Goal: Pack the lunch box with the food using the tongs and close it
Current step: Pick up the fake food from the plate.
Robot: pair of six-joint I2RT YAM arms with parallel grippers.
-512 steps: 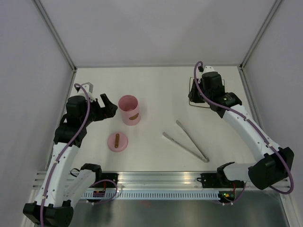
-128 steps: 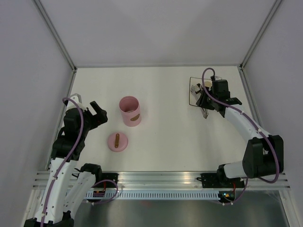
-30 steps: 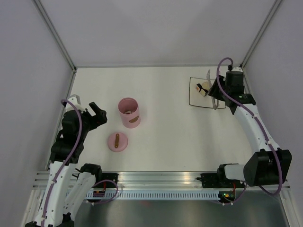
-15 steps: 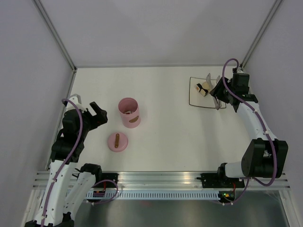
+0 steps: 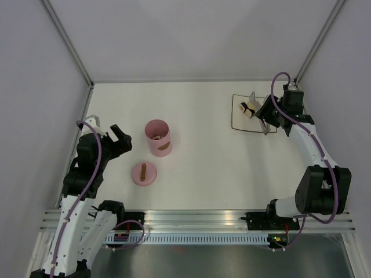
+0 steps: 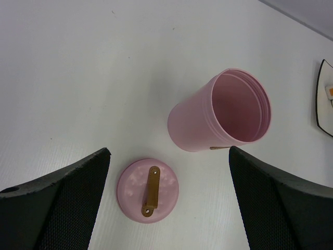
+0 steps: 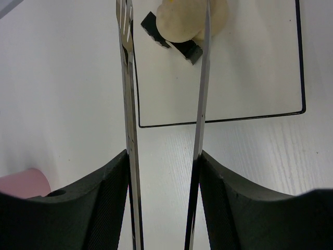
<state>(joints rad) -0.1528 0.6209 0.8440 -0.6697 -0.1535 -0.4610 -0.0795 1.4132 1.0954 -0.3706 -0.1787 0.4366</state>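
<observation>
Packing looks unfinished: the right tool, clamped on the tongs, holds their spread arms over food lying on the plate at the table's 2 o'clock, while the lunch box stands open at 9 o'clock, lid beside it, left tool gaping empty.

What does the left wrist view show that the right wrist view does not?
Only the left wrist: the round pink lid with a brown bar handle and the left fingers, spread wide. Only the right wrist: the long silvery metal tongs held between the right fingers, tips at the beige and dark food pieces. Both: the small pink cylindrical pot (a sliver in the right wrist view) and the square white dark-edged plate.
</observation>
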